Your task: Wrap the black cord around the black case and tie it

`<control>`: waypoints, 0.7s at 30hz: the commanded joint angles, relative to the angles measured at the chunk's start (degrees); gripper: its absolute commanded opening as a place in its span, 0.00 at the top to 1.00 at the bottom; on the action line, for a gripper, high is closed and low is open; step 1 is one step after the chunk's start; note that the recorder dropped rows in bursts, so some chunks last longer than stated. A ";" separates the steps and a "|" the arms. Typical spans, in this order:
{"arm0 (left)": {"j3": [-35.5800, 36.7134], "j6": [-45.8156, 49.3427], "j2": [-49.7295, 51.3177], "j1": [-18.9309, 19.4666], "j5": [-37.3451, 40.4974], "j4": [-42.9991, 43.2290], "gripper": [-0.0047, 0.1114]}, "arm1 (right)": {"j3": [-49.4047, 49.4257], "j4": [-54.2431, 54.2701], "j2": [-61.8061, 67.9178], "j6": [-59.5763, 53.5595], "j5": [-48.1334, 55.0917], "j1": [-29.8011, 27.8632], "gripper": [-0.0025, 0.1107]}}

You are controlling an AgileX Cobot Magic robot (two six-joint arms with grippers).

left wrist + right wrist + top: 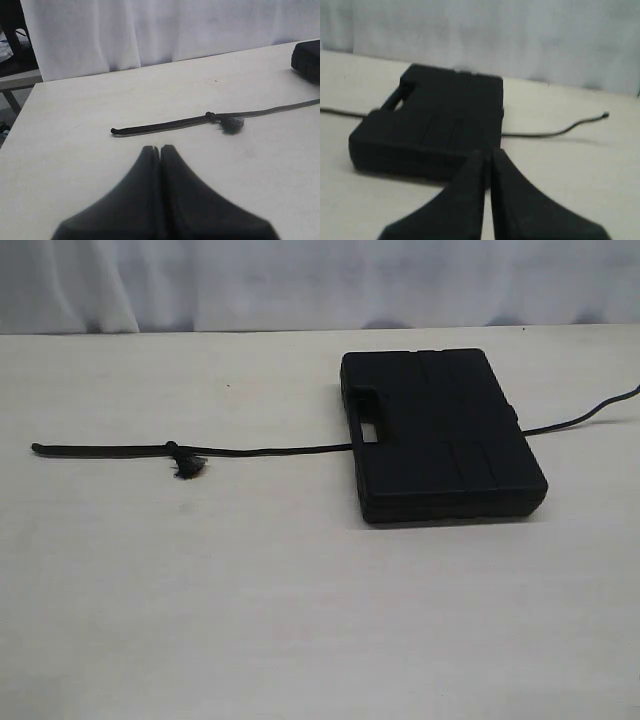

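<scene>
The long thin black braided cord is laid flat on the pale tabletop. It runs across the middle of the exterior frame, from the left part to the right edge. It appears to be routed beneath the flat rigid black case, right of centre. A knot with a frayed tuft is located near the left end. The left gripper and right gripper are pressed together on nothing, clear of cord and case. Risks: the flat-lying cord may be missed in the pinch; the case may be dragged if the trapped cord is pulled.
</scene>
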 commanded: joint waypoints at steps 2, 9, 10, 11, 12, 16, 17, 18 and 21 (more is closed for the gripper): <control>0.15 -0.23 -0.17 0.10 -0.66 -0.26 0.96 | 0.03 -0.92 -0.31 -0.04 -20.51 0.10 0.94; 0.15 -0.23 -0.17 0.10 -0.66 -0.26 0.96 | 0.03 -0.92 -0.31 7.93 -47.56 0.10 0.94; 0.15 -0.23 -0.17 0.10 -0.66 -0.26 0.96 | 0.03 -0.92 -0.31 11.25 -52.91 0.10 0.94; 0.15 -0.23 -0.17 0.10 -0.66 -0.26 0.96 | 0.03 -0.92 -0.31 15.32 -57.90 0.10 0.94; 0.15 -0.23 -0.17 0.10 -0.66 -0.26 0.96 | 0.03 -0.92 -0.31 18.57 -61.39 0.10 0.94; 0.15 -0.23 -0.17 0.10 -0.66 -0.26 0.96 | -0.59 -0.92 -0.31 24.47 -69.21 0.10 0.94; 0.15 -0.23 -0.17 0.10 -0.66 -0.26 0.96 | -2.13 -0.92 -0.31 24.47 -67.13 0.10 0.94; 0.15 -0.23 -0.17 0.10 -0.66 -0.26 0.96 | -3.53 -0.92 -0.31 24.47 -64.81 0.10 0.94; 0.15 -0.23 -0.17 0.10 -0.66 -0.26 0.96 | -10.10 -0.92 -0.31 24.47 -53.78 0.10 0.94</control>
